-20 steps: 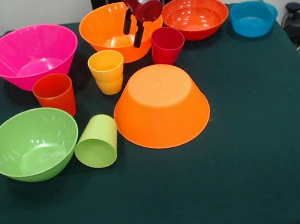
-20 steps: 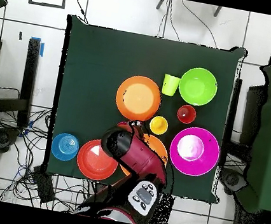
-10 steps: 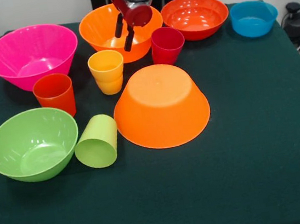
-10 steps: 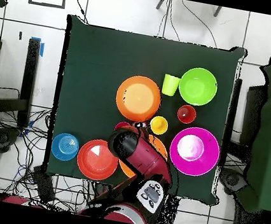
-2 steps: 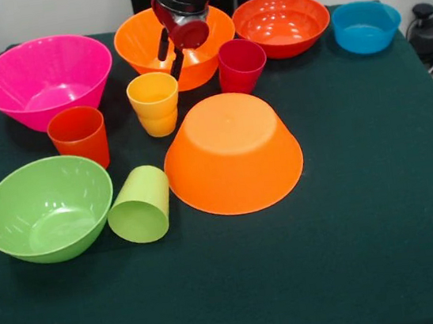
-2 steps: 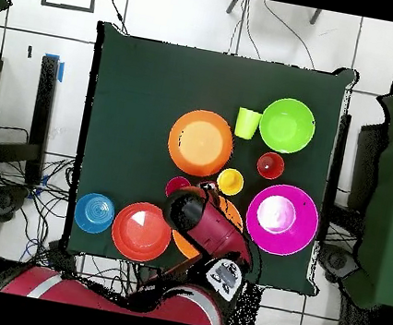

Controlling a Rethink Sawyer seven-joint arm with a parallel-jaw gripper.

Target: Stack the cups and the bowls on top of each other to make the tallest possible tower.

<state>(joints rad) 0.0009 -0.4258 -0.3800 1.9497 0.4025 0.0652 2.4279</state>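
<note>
Evidently nothing is stacked yet: the pincer [image 5: 169, 53] hangs over the upright orange bowl [image 5: 137, 41] at the counter's [image 5: 364, 190] far edge, its two fingers fully parted and holding nothing. To do this step well, I judge it should straddle that bowl's rim squarely and close firmly on the thin wall. Lifted level, the bowl can then go onto the overturned orange bowl [image 5: 232, 152] at mid-counter.

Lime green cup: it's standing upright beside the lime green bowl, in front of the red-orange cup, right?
Not upright. In the front view the lime green cup lies on its side, mouth towards the camera. It is beside the lime green bowl and in front of the red-orange cup, as you said.
</note>
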